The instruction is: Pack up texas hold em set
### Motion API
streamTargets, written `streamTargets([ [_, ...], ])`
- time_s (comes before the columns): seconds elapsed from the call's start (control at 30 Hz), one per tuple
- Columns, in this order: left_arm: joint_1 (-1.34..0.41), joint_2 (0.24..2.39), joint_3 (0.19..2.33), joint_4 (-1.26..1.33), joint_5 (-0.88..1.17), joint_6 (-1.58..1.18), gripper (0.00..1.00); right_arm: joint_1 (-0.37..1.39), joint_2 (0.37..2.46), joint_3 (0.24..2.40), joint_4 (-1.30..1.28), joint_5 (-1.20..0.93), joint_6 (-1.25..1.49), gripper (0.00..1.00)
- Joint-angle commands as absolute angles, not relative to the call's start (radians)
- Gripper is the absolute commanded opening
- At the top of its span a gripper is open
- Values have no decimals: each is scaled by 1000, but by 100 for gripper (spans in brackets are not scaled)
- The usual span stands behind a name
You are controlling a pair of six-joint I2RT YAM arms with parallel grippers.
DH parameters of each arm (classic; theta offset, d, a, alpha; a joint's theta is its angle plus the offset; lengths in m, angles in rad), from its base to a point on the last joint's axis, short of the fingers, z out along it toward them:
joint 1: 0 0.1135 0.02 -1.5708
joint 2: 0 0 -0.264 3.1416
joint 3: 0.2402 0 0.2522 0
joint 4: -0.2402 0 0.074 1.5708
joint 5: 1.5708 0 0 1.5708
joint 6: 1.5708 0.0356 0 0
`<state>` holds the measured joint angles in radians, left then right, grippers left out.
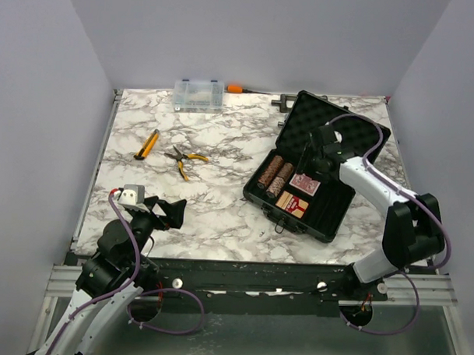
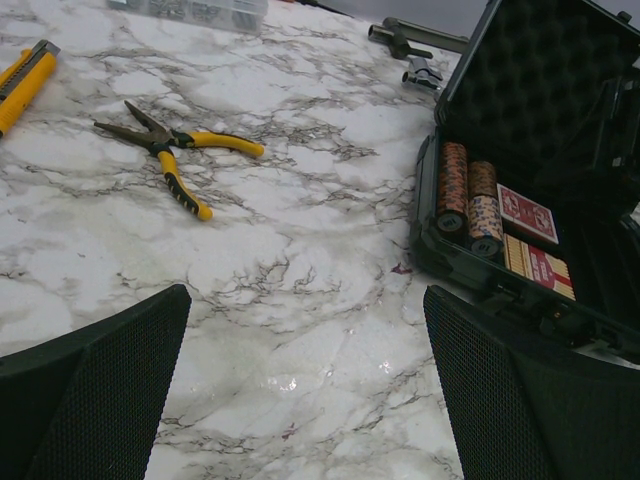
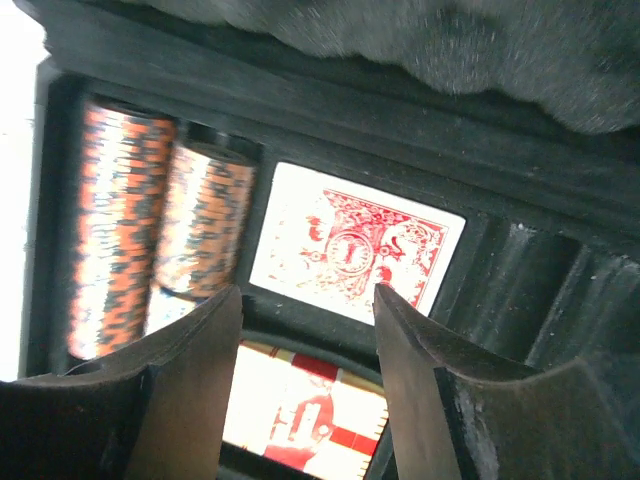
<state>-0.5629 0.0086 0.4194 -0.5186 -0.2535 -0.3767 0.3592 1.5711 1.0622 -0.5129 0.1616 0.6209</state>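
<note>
The black hard case [image 1: 341, 208] lies open at the right of the table, its foam lid [image 1: 336, 122] tipped back. Inside lie two brown-red chip rolls [image 1: 275, 176], a red-backed card deck [image 1: 304, 184] and a second boxed deck [image 1: 291, 204]. My right gripper [image 1: 309, 166] hangs open and empty inside the case, just above the decks [image 3: 355, 250], with the chip rolls [image 3: 150, 240] to its left. My left gripper [image 1: 171, 210] is open and empty high over the table's near left. The case also shows in the left wrist view [image 2: 560, 250].
Yellow-and-black-handled pliers [image 1: 182, 160] and a yellow utility knife [image 1: 147, 144] lie at mid left. A small clear organizer box [image 1: 199, 94] and an orange-handled tool [image 1: 238, 89] sit at the back edge. A dark metal part [image 1: 285, 102] lies behind the case.
</note>
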Motion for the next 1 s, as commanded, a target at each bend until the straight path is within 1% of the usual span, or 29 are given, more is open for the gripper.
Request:
streamTargets([
  [0.0, -558, -38, 412, -507, -262, -384, 99, 365, 1468, 1147, -617, 212, 587, 61],
  [0.13, -558, 44, 442, -534, -304, -420, 98, 364, 1389, 1169, -643, 203, 567, 67],
  [0.2, -558, 87, 455, -543, -294, -432, 98, 365, 1347, 1167, -648, 216, 556, 72],
  [0.23, -558, 108, 462, -545, -274, -435, 99, 365, 1329, 1166, -654, 231, 551, 79],
  [0.33, -558, 177, 492, -542, -192, -417, 99, 365, 1271, 1162, -673, 284, 523, 92],
  [0.43, -558, 272, 527, -538, -164, -432, 98, 364, 1221, 1159, -693, 319, 489, 95],
  [0.57, -558, 404, 569, -457, -60, -464, 98, 362, 1155, 1145, -722, 350, 483, 97],
  [0.63, -558, 476, 583, -399, -4, -476, 95, 364, 1126, 1132, -728, 366, 497, 100],
  [0.7, -558, 564, 605, -347, 60, -486, 92, 363, 1107, 1123, -727, 371, 497, 100],
  [0.87, -568, 781, 649, -225, 166, -560, 79, 363, 1122, 1161, -739, 364, 463, 100],
  [0.93, -579, 854, 655, -162, 186, -596, 70, 363, 1130, 1186, -749, 369, 456, 100],
  [0.97, -587, 894, 659, -131, 188, -615, 63, 363, 1133, 1197, -750, 371, 453, 100],
])
